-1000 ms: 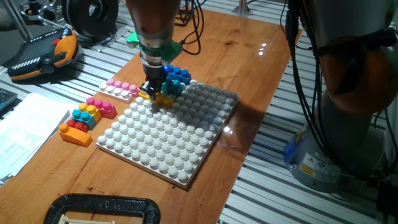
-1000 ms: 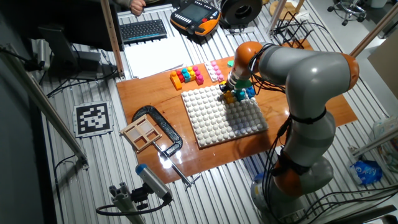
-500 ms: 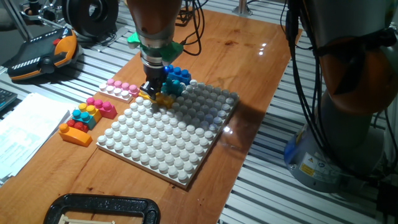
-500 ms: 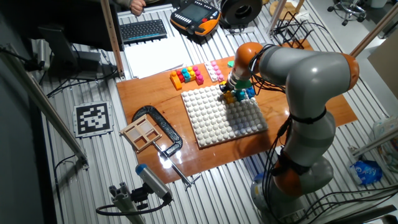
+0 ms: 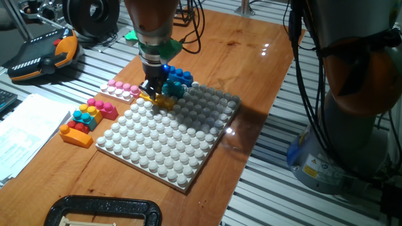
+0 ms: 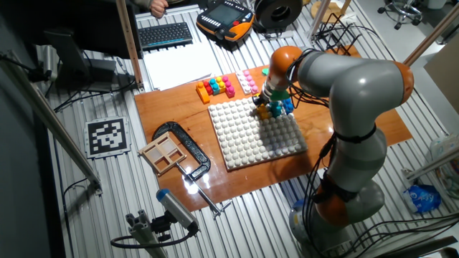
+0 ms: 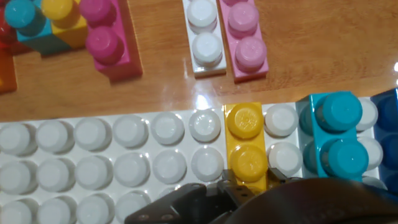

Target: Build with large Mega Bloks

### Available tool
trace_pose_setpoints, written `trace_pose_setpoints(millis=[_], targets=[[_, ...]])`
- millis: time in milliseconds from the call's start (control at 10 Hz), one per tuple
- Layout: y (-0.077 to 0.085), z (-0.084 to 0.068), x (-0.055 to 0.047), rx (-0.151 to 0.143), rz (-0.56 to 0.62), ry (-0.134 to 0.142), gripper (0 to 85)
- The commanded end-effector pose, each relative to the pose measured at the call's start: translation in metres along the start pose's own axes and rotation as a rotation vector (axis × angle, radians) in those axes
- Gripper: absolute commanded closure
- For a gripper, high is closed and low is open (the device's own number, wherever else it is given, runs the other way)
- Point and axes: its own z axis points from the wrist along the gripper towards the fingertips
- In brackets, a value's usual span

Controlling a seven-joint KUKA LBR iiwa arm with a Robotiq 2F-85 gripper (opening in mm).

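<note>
— What is around you?

— A wooden table [image 5: 251, 56] on a slatted metal bench. At the left lies a small pile of bricks [image 5: 85, 119], orange, cyan and pink. Next to it, a flat pink strip [image 7: 244, 37] and a white strip [image 7: 204, 37] lie side by side on the wood, just beside the edge of the white studded baseplate [image 5: 163, 141].

— And your hand?

— My gripper [image 5: 154, 91] stands over the far edge of the baseplate, on the yellow brick [image 7: 247, 144]. This brick sits on the plate studs, at its edge row. My fingers seem to be around its middle, but I cannot tell if they clench it.

— What is to the right?

— The cyan brick [image 7: 336, 134], one stud column apart from the yellow one, and then the dark blue brick [image 5: 176, 73] one stud column apart from it.
</note>
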Motion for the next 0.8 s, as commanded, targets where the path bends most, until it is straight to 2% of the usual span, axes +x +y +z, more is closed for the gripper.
trace_pose_setpoints(millis=[0, 200, 400, 700], targets=[[0.0, -0.002, -0.001, -0.001, 0.002, 0.001, 51.0], [-0.001, -0.011, -0.007, 0.008, 0.002, 0.013, 51.0], [-0.005, -0.019, -0.021, 0.009, -0.004, 0.025, 51.0], [-0.013, -0.023, -0.044, 0.007, -0.003, 0.033, 51.0]])
